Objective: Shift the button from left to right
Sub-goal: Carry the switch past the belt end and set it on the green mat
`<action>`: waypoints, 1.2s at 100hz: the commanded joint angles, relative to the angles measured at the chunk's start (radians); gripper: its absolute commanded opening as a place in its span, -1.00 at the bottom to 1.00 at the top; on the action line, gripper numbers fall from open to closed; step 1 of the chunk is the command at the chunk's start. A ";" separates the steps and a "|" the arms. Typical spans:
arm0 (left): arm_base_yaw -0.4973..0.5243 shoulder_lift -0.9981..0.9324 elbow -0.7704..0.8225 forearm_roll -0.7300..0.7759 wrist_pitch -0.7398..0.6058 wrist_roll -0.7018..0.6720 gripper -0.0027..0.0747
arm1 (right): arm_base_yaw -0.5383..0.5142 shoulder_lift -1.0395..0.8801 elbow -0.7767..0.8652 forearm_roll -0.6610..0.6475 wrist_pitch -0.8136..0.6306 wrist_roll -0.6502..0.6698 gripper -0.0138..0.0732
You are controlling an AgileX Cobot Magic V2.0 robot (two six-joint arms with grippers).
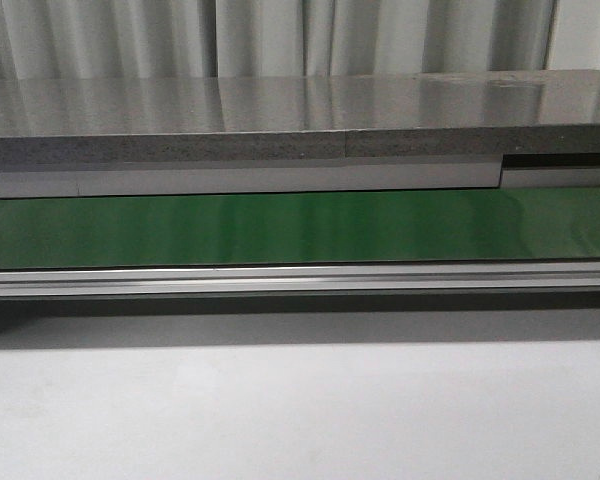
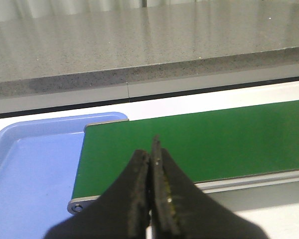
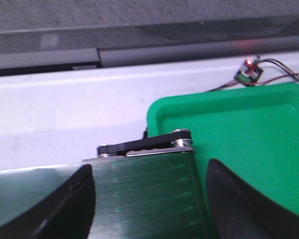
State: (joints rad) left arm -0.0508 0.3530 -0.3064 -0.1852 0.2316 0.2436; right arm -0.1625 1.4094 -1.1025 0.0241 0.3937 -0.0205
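Note:
The button shows in none of the views. My left gripper (image 2: 150, 154) is shut, its black fingers pressed together with nothing between them, hanging above the left end of the green belt (image 2: 199, 142). My right gripper (image 3: 149, 196) stands open over the belt's right end (image 3: 144, 194), its two dark fingers (image 3: 70, 204) wide apart with only belt between them. In the front view the green belt (image 1: 300, 228) runs across the whole width and neither gripper appears.
A blue tray (image 2: 25, 169) lies at the belt's left end, a green tray (image 3: 249, 129) at its right end. A small circuit board with wires (image 3: 248, 73) sits behind the green tray. A grey counter (image 1: 300, 120) runs behind the belt; an aluminium rail (image 1: 300, 278) fronts it.

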 commanded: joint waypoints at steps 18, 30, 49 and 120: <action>-0.007 0.006 -0.030 -0.013 -0.076 -0.002 -0.98 | 0.158 -0.244 0.193 0.020 -0.247 -0.007 0.44; -0.007 0.006 -0.030 -0.013 -0.076 -0.002 -0.98 | 0.207 -0.339 0.303 0.022 -0.308 -0.007 0.44; -0.007 0.006 -0.030 -0.013 -0.076 -0.002 -0.98 | 0.223 -0.516 0.467 0.022 -0.337 -0.007 0.44; -0.007 0.006 -0.030 -0.013 -0.076 -0.002 -0.98 | 0.220 -0.952 0.635 0.030 -0.182 -0.007 -0.19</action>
State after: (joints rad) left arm -0.0508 0.3530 -0.3064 -0.1852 0.2316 0.2436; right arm 0.0578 0.4551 -0.4432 0.0522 0.2674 -0.0205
